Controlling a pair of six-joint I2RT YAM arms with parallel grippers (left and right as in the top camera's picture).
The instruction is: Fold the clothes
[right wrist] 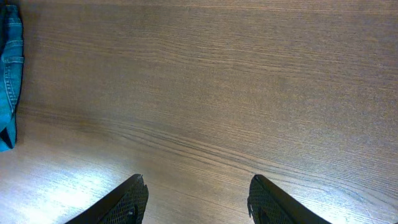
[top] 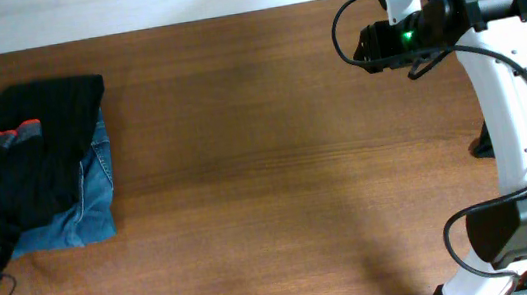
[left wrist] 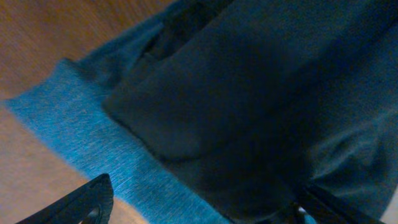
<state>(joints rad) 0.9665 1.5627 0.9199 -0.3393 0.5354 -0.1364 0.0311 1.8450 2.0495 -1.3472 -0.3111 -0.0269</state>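
The wooden table takes up nearly the whole overhead view, and the clothes are found at its far left edge: a stack of black fabric laid over a pair of blue jeans, whose denim shows along the right and lower sides. No garment is spread out, so the work is judged to be well along, with the clothes already folded and stacked.

The right arm is held high at the table's right side, well apart from the stack. Its right gripper is seen with the jaws part open and nothing between them. Only bare wood lies below it, with a strip of the jeans at the left margin of its wrist view.

The left gripper is poised close over the black fabric, the jaws wide apart and empty. Whether cloth is touched cannot be told.

A grey-speckled waistband edged in red is exposed at the stack's upper left.

The next move is judged to call for a pinch on the black layer alone, to straighten it where it lies on the stack. The chief hindrance is the denim just beneath, which could be caught in the same grasp.
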